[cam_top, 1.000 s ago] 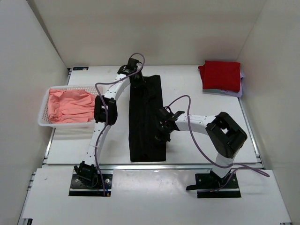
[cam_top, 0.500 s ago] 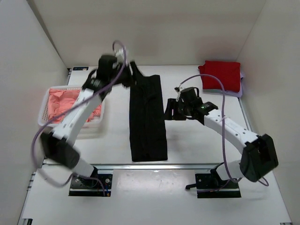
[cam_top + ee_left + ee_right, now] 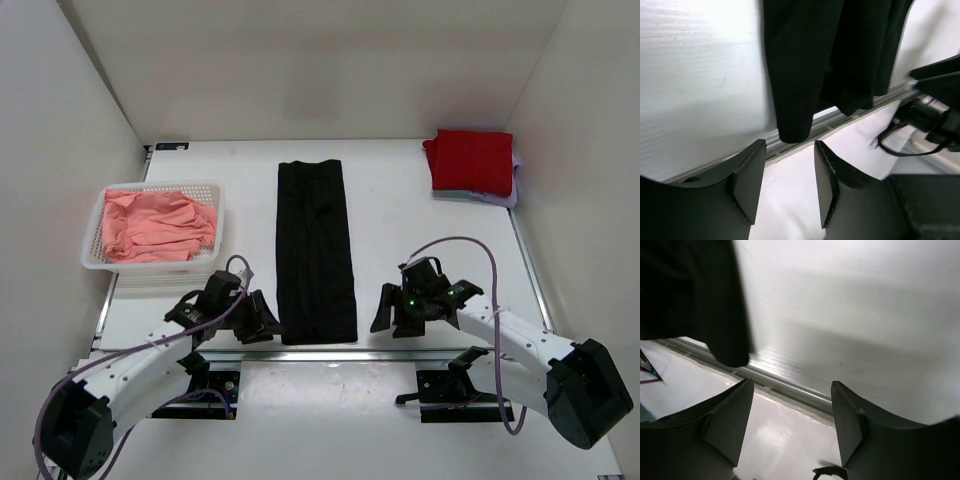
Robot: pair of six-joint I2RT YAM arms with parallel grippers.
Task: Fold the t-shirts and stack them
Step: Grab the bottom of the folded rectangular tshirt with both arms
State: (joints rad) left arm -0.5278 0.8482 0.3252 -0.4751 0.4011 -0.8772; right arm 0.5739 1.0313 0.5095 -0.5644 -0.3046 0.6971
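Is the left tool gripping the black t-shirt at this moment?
No, the left tool is open with nothing between its fingers, and the near corner of the black t-shirt lies just beyond the tips.

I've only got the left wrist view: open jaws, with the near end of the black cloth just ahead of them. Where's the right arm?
Observer: The right gripper sits low at the near edge, just right of the black t-shirt. It is apart from the cloth, jaws open.
Operator: How is the shirt lying overall?
Observer: As one long narrow strip running from the far side to the near edge. It is not yet folded short.
Operator: Is there a stack anywhere?
Observer: Yes. A folded red t-shirt lies in the far right corner on top of a pale lilac t-shirt.
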